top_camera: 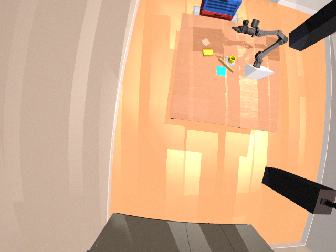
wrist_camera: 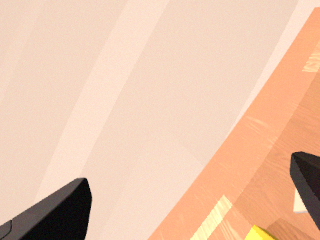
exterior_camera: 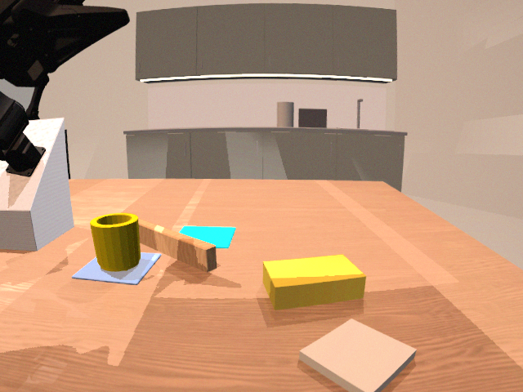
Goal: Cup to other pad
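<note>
The yellow cup (top_camera: 231, 61) (exterior_camera: 117, 247) stands upright on the pale blue pad (top_camera: 230, 64) (exterior_camera: 146, 265). No marbles can be made out in it. The cyan pad (top_camera: 221, 71) (exterior_camera: 211, 236) lies flat with nothing on it, on the other side of a wooden bar. My gripper (top_camera: 235, 28) (wrist_camera: 190, 177) is open and empty, raised above the table and away from the cup. The wrist view shows its two fingers wide apart, with neither the cup nor either of these pads in sight.
The wooden bar (top_camera: 227, 65) (exterior_camera: 181, 247) lies diagonally between the two pads, close to the cup. A yellow block (top_camera: 208, 52) (exterior_camera: 315, 287) and a beige tile (top_camera: 205, 42) (exterior_camera: 358, 354) lie farther off. The white arm base (top_camera: 254, 72) (exterior_camera: 52, 193) stands beyond the cup.
</note>
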Controlling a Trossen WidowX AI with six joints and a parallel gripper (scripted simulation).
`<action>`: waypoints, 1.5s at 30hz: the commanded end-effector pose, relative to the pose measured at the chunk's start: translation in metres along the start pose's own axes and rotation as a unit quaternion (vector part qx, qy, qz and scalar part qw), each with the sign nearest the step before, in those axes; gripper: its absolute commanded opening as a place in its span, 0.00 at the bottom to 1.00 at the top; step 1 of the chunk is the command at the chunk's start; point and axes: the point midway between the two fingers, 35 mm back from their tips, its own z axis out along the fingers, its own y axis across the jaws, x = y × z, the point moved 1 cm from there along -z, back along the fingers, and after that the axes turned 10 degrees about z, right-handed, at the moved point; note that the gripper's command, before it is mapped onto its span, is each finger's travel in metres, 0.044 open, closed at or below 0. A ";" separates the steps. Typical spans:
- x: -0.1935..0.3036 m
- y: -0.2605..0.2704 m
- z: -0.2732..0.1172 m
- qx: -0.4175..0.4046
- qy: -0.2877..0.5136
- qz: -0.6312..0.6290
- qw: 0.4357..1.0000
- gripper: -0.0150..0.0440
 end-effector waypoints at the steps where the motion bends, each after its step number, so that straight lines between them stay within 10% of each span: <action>1: 0.005 -0.001 0.001 0.004 0.010 -0.004 1.000 0.89; 10: 0.180 -0.036 -0.015 0.100 0.398 -0.277 0.869 0.54; 19: 0.242 -0.078 -0.109 0.013 0.659 -0.627 0.415 0.54; 45: 0.253 -0.090 -0.100 0.010 0.660 -0.628 0.412 0.54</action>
